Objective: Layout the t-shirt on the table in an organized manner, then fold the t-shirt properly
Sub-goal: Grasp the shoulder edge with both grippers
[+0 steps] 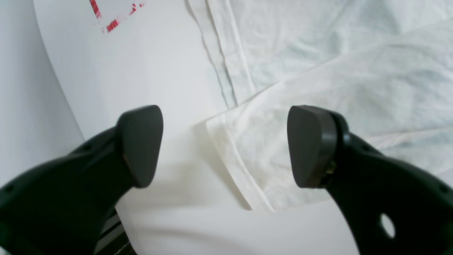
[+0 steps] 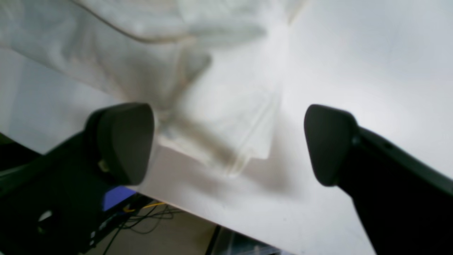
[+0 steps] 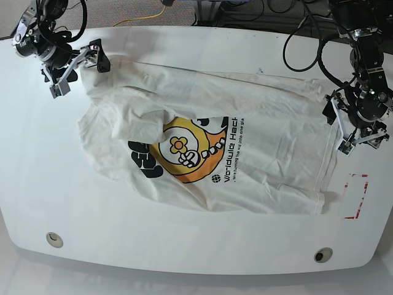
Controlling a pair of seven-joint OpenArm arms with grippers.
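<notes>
Glossy white worktop (image 3: pixel 202 255) with curved edges, two round grommet holes (image 3: pixel 54 239) near the front edge, red-outlined rectangle mark (image 3: pixel 356 196) toward the front right corner. Cables (image 3: pixel 295 18) and dark floor past the far edge. T-shirt (image 3: pixel 258 153) lies mid-worktop, graphic side up, yellow-orange cartoon graphic (image 3: pixel 184 150) with black lettering; wrinkled, one sleeve bunched and folded over near the far left corner, hem side toward the right edge. Left gripper (image 1: pixel 224 145) hovers over the hem corner at the right edge, fingers (image 1: pixel 141 141) spread, holding nothing. Right gripper (image 2: pixel 228 141) over the sleeve at the far left corner, fingers (image 2: pixel 122 141) spread, nothing pinched.
</notes>
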